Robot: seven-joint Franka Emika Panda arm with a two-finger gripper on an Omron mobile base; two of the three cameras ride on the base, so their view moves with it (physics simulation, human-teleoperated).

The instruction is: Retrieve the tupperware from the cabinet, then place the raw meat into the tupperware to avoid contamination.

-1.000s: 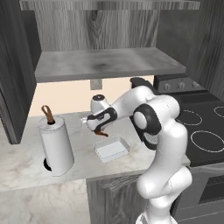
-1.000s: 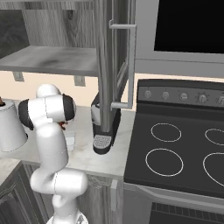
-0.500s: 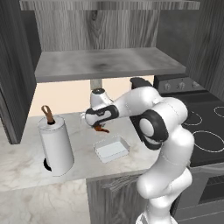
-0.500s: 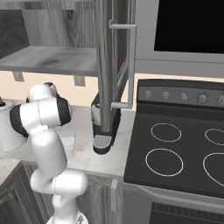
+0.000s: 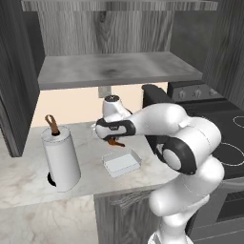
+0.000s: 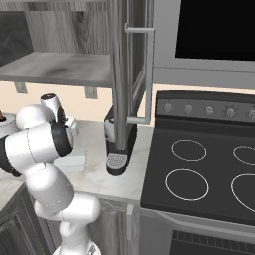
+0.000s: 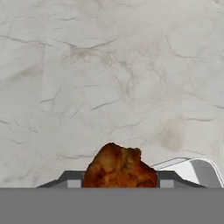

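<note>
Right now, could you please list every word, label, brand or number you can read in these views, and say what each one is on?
There are none to read.
Stove: its knobs and panel carry no legible marks.
Paper towel roll, tupperware, cabinet and coffee machine: all plain, no print.
</note>
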